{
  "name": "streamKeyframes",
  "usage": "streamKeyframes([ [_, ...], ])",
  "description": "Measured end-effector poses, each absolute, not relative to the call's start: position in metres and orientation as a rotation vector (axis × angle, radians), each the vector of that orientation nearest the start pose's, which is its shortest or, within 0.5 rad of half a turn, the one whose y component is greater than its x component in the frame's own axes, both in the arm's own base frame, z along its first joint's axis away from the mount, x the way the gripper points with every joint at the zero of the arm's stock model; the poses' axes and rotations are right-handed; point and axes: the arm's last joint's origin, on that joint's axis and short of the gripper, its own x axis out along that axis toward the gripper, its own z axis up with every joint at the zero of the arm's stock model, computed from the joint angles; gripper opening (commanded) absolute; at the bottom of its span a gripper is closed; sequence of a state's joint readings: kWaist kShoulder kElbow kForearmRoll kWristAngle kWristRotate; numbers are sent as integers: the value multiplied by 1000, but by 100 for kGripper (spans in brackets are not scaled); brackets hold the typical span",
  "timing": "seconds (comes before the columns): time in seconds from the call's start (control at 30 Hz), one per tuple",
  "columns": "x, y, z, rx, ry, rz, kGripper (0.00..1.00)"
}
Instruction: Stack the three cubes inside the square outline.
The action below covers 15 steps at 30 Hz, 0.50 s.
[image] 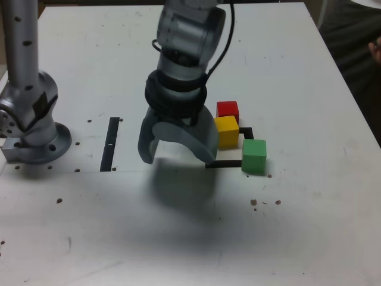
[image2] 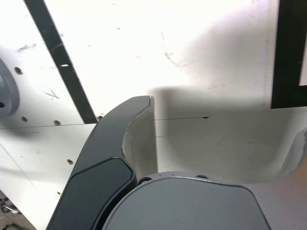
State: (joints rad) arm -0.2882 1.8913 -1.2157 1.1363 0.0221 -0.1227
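Hand (image: 180,156): one, jaws wide apart, nothing held. Cubes, three: red (image: 227,110), yellow (image: 227,131), green (image: 254,156), at the hand's right in the exterior view. Bare tabletop (image: 297,232) in front.

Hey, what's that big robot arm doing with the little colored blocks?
It isn't holding any block right now. Its gripper is open above the table, on the exterior view's left of the blocks. The job is to stack the three cubes inside the black square outline. They aren't in one stack yet: the green cube sits at the outline's edge, on the exterior view's right, and the yellow cube and red cube are over on its other side.
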Motion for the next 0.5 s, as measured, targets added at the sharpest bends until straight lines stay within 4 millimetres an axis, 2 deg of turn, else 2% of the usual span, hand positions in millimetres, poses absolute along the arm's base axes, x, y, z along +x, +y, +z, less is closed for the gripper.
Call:
streamKeyframes([
  [0.5,304,-87,207,206,1836,-83,99],
])
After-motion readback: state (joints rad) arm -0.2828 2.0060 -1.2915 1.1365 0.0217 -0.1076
